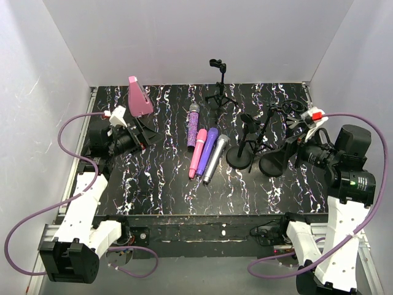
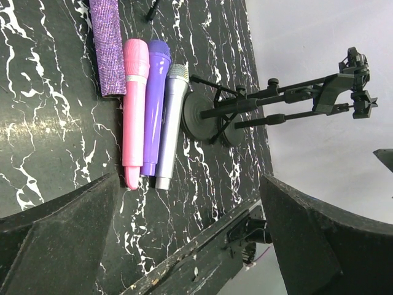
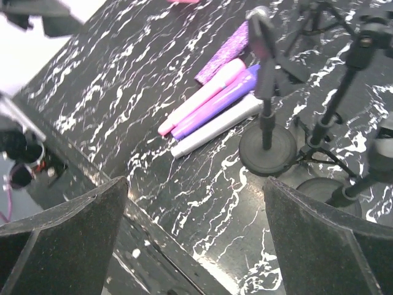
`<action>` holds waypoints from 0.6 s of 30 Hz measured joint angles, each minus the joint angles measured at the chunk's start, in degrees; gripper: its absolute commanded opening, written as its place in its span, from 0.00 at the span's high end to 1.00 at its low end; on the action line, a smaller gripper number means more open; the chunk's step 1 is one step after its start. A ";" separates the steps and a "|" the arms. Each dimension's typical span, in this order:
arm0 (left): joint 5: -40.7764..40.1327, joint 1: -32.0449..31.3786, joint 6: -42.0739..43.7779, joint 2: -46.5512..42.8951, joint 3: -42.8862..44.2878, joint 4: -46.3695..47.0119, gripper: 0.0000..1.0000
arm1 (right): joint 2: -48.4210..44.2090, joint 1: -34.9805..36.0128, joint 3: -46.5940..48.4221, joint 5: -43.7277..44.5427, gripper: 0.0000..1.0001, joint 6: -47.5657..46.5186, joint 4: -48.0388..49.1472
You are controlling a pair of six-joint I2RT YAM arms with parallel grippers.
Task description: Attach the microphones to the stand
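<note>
Top external view: plain pink microphone (image 1: 198, 153), glittery purple microphone with silver mesh head (image 1: 193, 126), plain purple microphone (image 1: 208, 149) and silver-grey microphone (image 1: 215, 158) are lying side by side on the black marbled worktop (image 1: 153, 181), just left of the black round-based stands (image 1: 239, 158). Left pincer (image 2: 190, 203) and right pincer (image 3: 195, 203) are gaping wide, holding nothing. Judgement: gripping the outer silver-grey one mid-barrel is looking wisest, with the other arm steadying a stand. No writing is showing.

In the left wrist view the glittery purple microphone (image 2: 109, 46) is cut off by the top edge, its head out of sight. The right wrist view is partly blurred. There one of the round-based stands (image 3: 279, 153) runs past the right edge, and one pole hides the far ends of the plain purple microphone (image 3: 215, 114) and the silver-grey microphone (image 3: 215, 127).
</note>
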 measured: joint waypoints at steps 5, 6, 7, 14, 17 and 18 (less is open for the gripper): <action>0.48 -1.20 -0.33 1.95 0.74 -0.13 0.02 | -0.09 -0.02 -3.56 -5.92 0.02 -11.45 -3.45; 0.09 -2.14 -0.26 2.78 1.31 -0.22 0.02 | -0.24 -0.02 -4.59 -6.69 0.02 -13.55 -3.98; -0.57 -3.45 -0.04 3.76 2.10 -0.42 0.02 | -0.39 -0.02 -5.42 -7.17 0.02 -15.02 -4.44; -8.94 -16.13 4.09 16.83 13.68 -2.89 0.02 | -3.23 0.00 -14.08 -10.40 0.02 -23.69 -6.51; -11.96 -18.97 6.25 24.35 19.52 -3.45 0.02 | -4.02 0.00 -18.27 -10.82 0.02 -24.39 -5.20; -12.76 -19.56 7.15 27.08 21.79 -3.39 0.02 | -4.15 -0.02 -19.80 -10.84 0.02 -24.50 -4.72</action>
